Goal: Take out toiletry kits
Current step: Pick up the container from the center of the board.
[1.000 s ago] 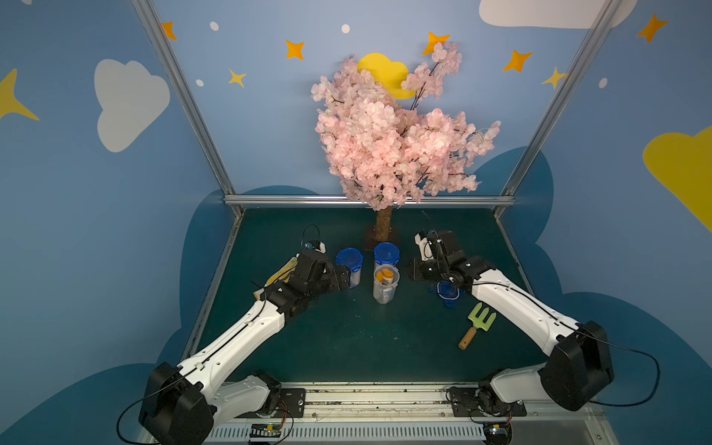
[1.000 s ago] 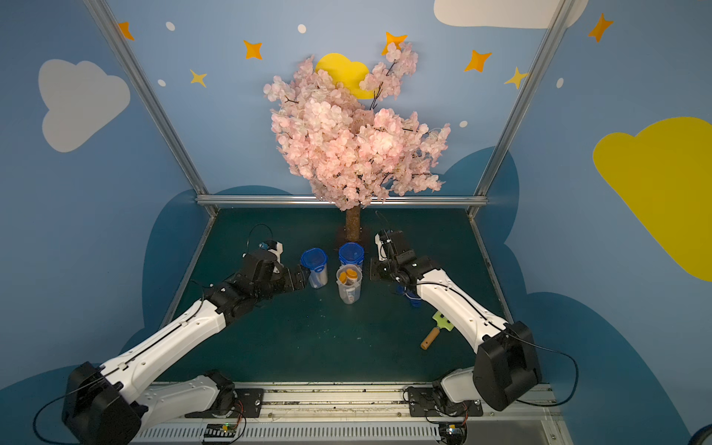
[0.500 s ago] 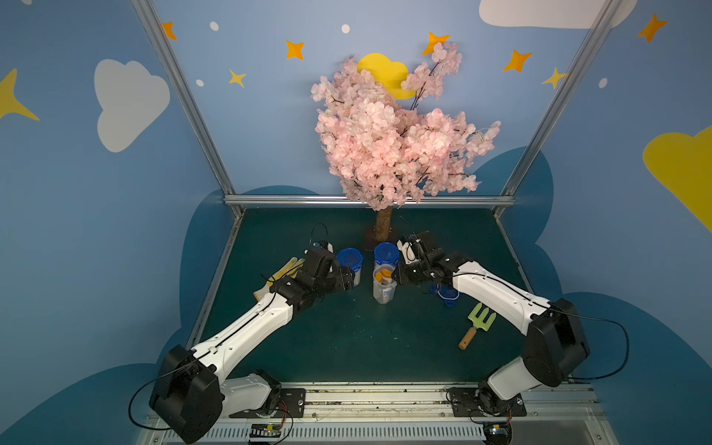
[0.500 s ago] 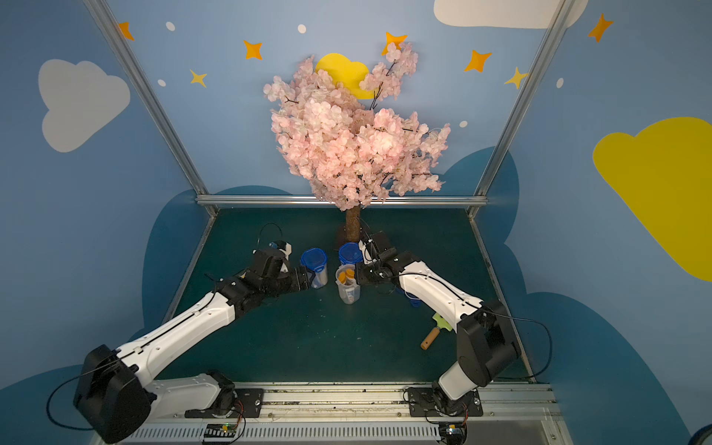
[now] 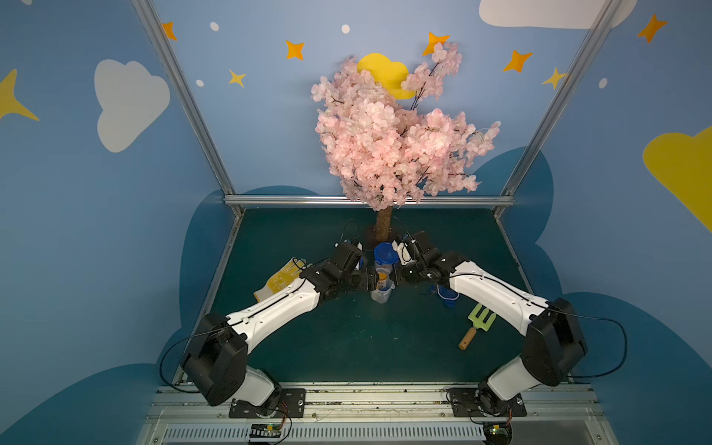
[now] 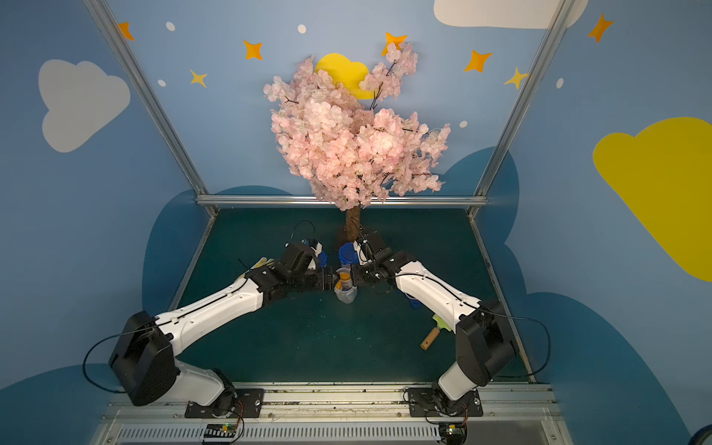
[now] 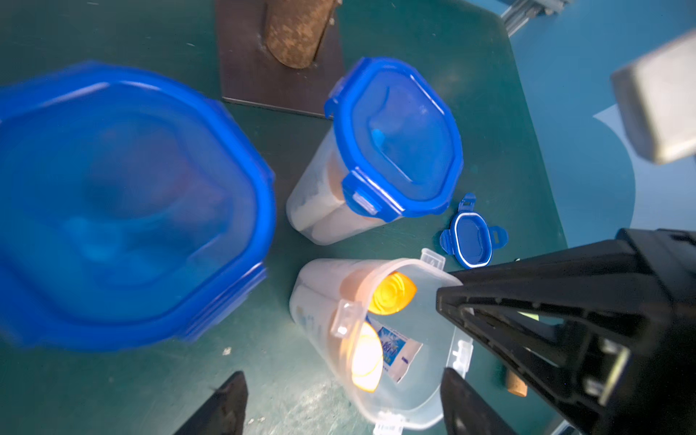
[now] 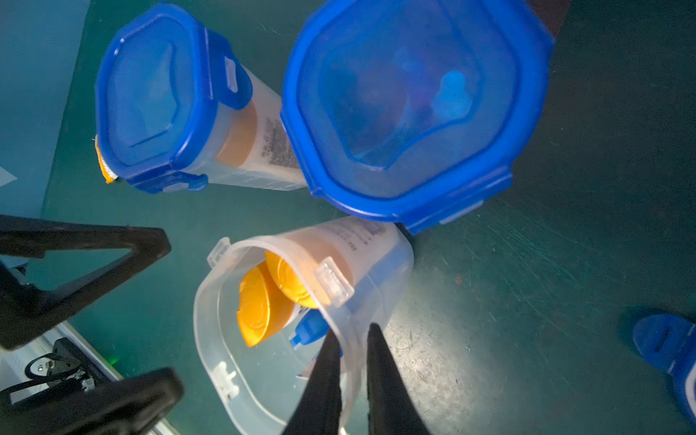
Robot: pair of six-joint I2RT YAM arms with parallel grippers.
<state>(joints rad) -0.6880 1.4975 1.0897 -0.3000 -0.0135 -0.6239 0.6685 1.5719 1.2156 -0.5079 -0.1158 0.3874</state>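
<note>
An open clear jar (image 5: 381,289) (image 6: 345,293) stands mid-table and holds the toiletry kits. Inside lean two white bottles with orange caps (image 7: 391,294) (image 7: 364,357) (image 8: 260,309), a white toothpaste tube with blue print (image 7: 395,352) and a blue wrapped piece (image 8: 309,328). My right gripper (image 8: 352,337) (image 5: 397,275) is shut on the jar's wall (image 8: 226,376), one finger inside and one outside. From the opposite side my left gripper (image 7: 344,405) (image 5: 370,278) stands open. Its jaws straddle the jar rim (image 7: 429,269), and one fingertip is still clear of it.
Two closed jars with blue clip lids (image 7: 399,139) (image 7: 113,203) stand just behind the open one, near the tree trunk (image 5: 383,225). A loose blue lid (image 7: 470,235) (image 5: 447,296) lies under my right arm. A green garden fork (image 5: 479,323) lies front right, a yellow glove (image 5: 279,279) at the left.
Both arms have swung inward to the open jar. The right jaws have closed onto its wall, and the left jaws have narrowed around it.
</note>
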